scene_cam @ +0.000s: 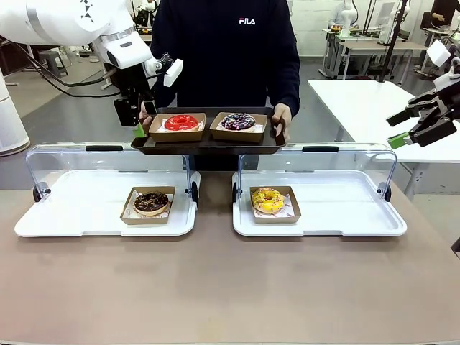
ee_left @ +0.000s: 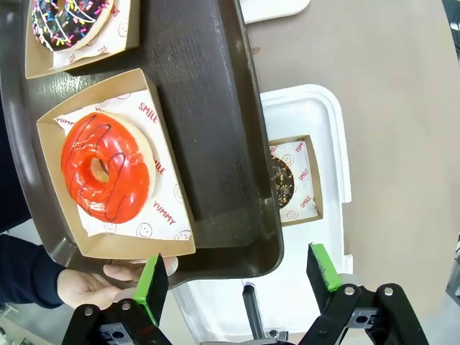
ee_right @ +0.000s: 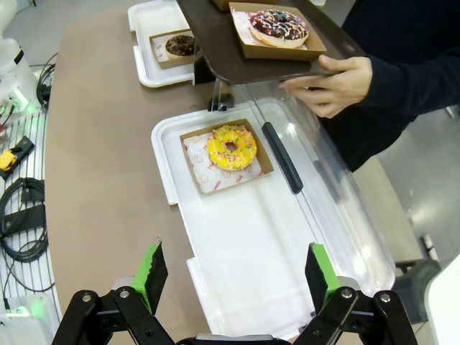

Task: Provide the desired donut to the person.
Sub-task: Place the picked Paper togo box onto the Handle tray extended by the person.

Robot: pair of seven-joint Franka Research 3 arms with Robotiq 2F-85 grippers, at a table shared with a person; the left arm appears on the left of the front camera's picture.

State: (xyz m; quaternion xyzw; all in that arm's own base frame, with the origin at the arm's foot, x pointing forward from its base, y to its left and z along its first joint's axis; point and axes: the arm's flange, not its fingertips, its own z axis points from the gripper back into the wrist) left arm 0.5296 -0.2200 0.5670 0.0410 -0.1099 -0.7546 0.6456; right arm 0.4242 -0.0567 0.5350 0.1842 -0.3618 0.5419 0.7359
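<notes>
red donut [scene_cam: 182, 123] beside sprinkled donut [scene_cam: 238, 121] on person's tray [scene_cam: 208, 145].

The serving tray [ee_left: 215, 108] is dark plastic with a fine rough grain. The red donut [ee_left: 105, 172] has a wet-looking glossy glaze and lies on printed paper [ee_left: 167, 208] in a brown cardboard box [ee_left: 108, 244]. The white trays [ee_right: 244, 244] are smooth plastic under clear glossy lids [scene_cam: 316, 169]. The desk [scene_cam: 215, 287] looks matt, perhaps laminate.
</notes>
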